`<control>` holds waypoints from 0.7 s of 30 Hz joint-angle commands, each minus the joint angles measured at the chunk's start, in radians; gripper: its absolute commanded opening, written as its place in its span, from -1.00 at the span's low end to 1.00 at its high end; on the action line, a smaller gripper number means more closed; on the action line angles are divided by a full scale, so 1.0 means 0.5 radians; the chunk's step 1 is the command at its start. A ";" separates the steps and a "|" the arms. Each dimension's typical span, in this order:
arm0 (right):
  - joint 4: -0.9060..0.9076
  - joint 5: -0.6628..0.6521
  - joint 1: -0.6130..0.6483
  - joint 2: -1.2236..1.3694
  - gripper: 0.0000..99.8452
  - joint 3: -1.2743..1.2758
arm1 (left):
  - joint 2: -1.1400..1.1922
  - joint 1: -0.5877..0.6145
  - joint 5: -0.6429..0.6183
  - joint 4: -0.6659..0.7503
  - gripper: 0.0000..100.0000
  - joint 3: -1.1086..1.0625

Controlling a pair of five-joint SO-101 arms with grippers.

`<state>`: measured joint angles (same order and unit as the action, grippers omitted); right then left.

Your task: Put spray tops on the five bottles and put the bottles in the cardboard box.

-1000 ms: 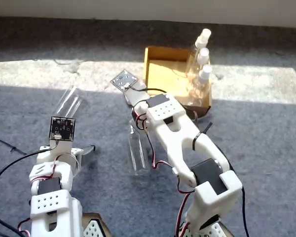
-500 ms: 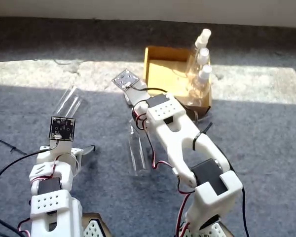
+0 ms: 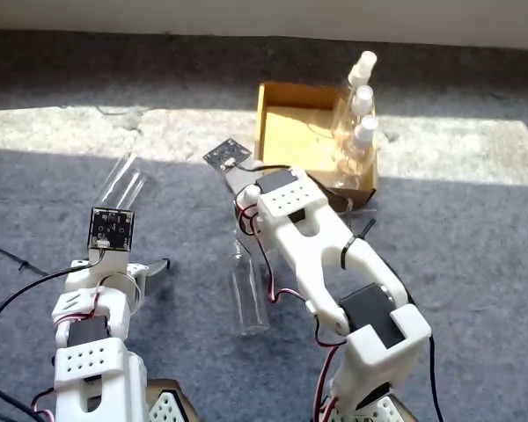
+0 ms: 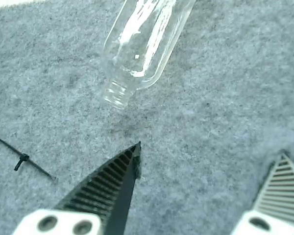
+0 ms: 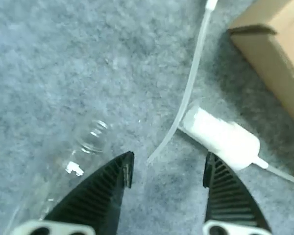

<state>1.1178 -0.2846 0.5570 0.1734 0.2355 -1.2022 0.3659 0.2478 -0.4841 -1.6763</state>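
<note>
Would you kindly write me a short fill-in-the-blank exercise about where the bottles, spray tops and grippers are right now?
In the cardboard box stand ___ bottles.
The bottle near the left gripper lies on its side with no ___ on its neck.
The right gripper is ___, with a loose spray top close by.
Missing words: three; spray top; open.

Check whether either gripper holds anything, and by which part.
Nothing is held. The left gripper is open near an uncapped bottle; the right gripper is open above a loose spray top.
</note>
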 commanded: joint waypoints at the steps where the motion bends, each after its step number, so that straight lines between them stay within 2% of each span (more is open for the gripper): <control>1: -0.005 0.018 -0.011 -0.023 -0.60 -0.259 | -0.023 -0.023 -0.015 -0.009 -0.27 -0.038; 9: -0.023 -0.114 -0.014 -0.017 -0.60 -0.428 | -0.023 -0.023 -0.015 -0.009 -0.27 -0.038; 21: -0.060 -0.611 -0.124 -0.008 -0.60 -0.315 | -0.023 -0.023 -0.015 -0.009 -0.27 -0.038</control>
<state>1.1024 -0.5363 0.5155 0.1734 0.0744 -1.2022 0.3659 0.2478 -0.4841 -1.6763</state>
